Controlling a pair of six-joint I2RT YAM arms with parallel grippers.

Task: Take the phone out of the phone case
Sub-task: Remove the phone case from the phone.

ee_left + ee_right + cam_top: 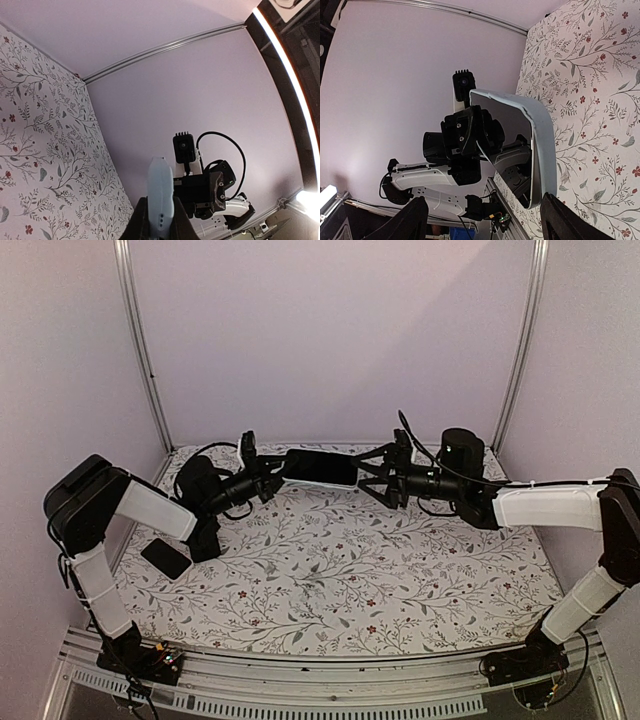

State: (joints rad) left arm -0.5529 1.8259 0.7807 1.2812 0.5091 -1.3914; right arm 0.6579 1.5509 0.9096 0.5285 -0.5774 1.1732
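Note:
The phone, a black glossy screen [502, 140] inside a light-blue case [543, 145], hangs in the air over the back of the table [320, 467]. My left gripper [268, 475] is shut on its left end; in the left wrist view the case's edge [161, 192] stands up between the two dark fingers [138, 224]. My right gripper [374, 476] is open at the phone's right end. In the right wrist view its fingers [564, 220] are spread wide, with the phone's near end between them, close to the right finger and apart from the left one.
A flat black rectangular object [166, 558] lies on the floral tablecloth [330, 570] near the left arm's forearm. The purple back wall [330, 340] and metal corner posts [140, 350] stand close behind the phone.

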